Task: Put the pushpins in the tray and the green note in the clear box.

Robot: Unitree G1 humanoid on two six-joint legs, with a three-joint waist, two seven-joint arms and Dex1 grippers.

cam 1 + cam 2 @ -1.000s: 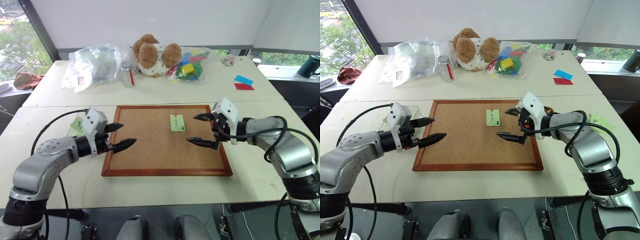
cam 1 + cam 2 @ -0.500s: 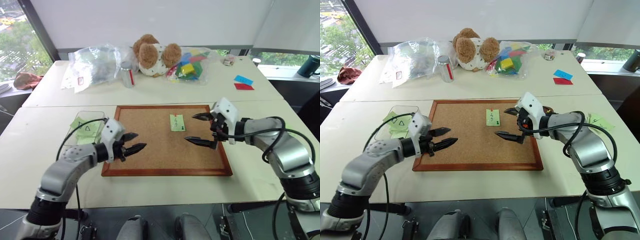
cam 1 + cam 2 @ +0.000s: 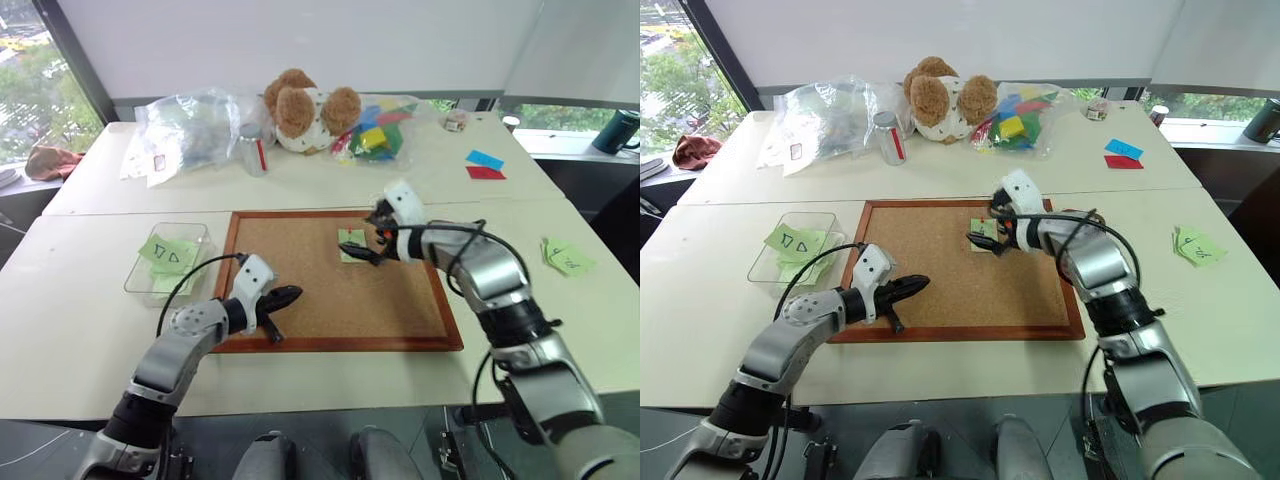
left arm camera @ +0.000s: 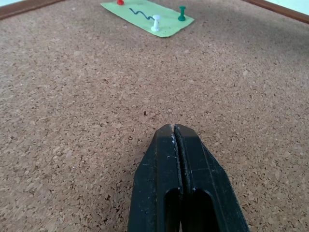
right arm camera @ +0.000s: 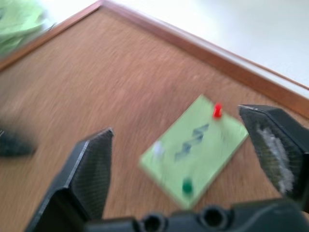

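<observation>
Two white tables (image 3: 420,175) pushed together — pale wall (image 3: 300,45) behind, daylight windows (image 3: 30,95) at both corners.

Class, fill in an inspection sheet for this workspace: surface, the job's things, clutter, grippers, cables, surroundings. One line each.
Surface: corkboard on a white table.
Job's things: green note pinned to the corkboard by red, white and green pushpins; clear box left of the board, holding triangle notes.
Clutter: teddy bear, plastic bag, can, blue note.
Grippers: left gripper shut over bare cork; right gripper open over the note.
Cables: black cables along both arms.
Surroundings: windows behind.
</observation>
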